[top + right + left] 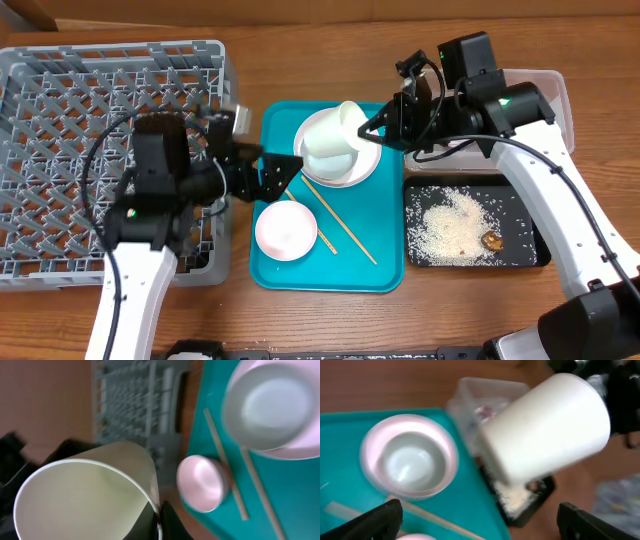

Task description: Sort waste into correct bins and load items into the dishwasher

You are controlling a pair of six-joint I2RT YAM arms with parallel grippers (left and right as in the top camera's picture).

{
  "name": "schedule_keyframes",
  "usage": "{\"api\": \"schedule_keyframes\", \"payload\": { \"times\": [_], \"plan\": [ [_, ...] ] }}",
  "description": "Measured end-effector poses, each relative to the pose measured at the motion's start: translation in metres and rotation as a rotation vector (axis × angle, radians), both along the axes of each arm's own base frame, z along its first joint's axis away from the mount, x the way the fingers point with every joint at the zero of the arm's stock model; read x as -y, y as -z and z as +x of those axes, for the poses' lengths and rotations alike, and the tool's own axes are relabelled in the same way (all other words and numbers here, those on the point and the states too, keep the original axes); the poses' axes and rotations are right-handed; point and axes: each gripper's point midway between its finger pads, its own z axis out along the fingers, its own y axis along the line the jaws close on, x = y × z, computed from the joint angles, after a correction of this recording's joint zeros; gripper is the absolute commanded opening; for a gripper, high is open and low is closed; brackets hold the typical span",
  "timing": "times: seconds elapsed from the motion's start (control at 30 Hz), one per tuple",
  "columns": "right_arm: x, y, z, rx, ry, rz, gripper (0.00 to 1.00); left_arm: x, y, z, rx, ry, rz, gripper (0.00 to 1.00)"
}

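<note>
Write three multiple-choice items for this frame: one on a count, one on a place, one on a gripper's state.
1. How many chopsticks lie on the teal tray? A one; B two; C five.
2. Where does the loose rice lie? A on the teal tray; B on the bare wood; C in the black tray.
3. What is the right gripper doing? A shut on the white cup; B open and empty; C shut on a chopstick.

Key: B, two thin sticks cross the tray; C, the grains spread over the black tray's floor; A, the fingers clamp the tilted cup's rim.
</note>
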Motion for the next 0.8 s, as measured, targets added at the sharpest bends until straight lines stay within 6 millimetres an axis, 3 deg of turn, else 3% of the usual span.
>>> {"api": "schedule_keyframes", "payload": {
  "times": [0.1,0.23,0.5,0.67,0.8],
  "plan": [
    [-0.011,-0.017,-0.013,-0.015,-0.08,0.112,0.04,0.02,-0.019,0.004,0.089,0.15,-0.114,1.0],
    [-0.019,-0.036,-0.022,-0.014,-0.155,0.227,0.04,0.038,-0.038,-0.004,0.169,0.325,-0.225,1.0],
    [-0.023,-0.05,-0.034,-0.036,-0.214,0.311,0.04,0.067,-0.067,-0.027,0.303,0.536,-0.302,0.99],
    [-0.023,-0.052,-0.036,-0.042,-0.223,0.323,0.04,0.071,-0.071,-0.032,0.313,0.566,-0.316,0.88],
    [-0.023,-0.054,-0.038,-0.047,-0.232,0.335,0.04,0.071,-0.071,-0.032,0.311,0.565,-0.316,0.68]
  ]
}}
